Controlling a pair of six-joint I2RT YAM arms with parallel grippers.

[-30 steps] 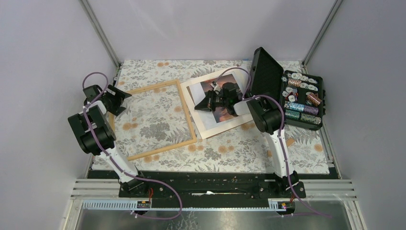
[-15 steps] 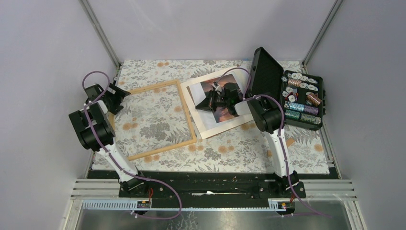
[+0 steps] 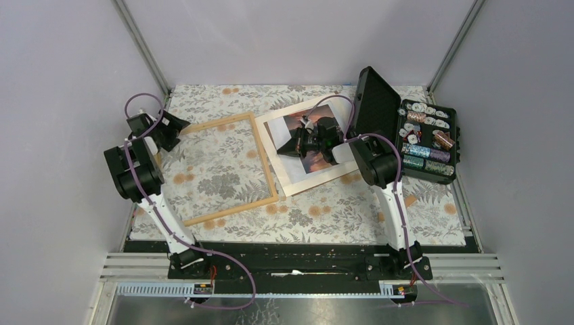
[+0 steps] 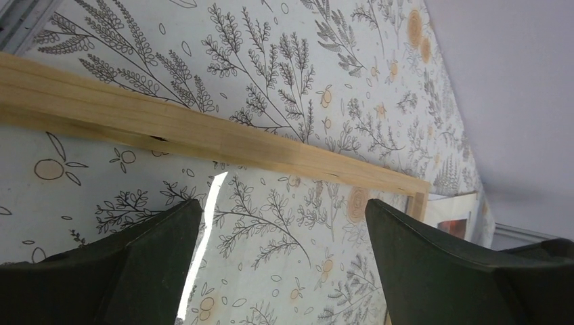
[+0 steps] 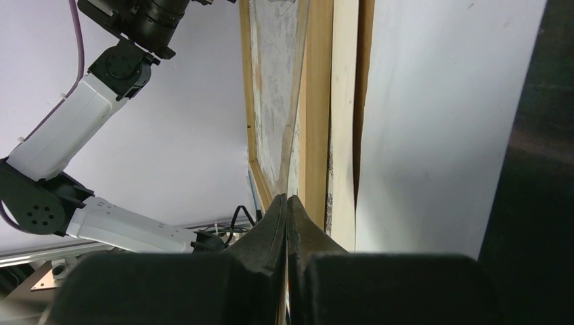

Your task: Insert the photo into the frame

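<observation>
Over the last second, the black two-finger left gripper [image 3: 168, 128] moved away from the arm bases along the left side of the table. It closed in on the far-left corner of the thin light-wood rectangular picture frame [image 3: 265, 157]. The left arm's bulky black elbow joint [image 3: 132, 169] shifted the same way, farther from the near edge and slightly rightward.

Pale-wood frame [image 3: 265, 157], orange-pink photo [image 3: 313, 163], grey floral tablecloth [image 3: 325, 210], black case [image 3: 379, 101]
</observation>
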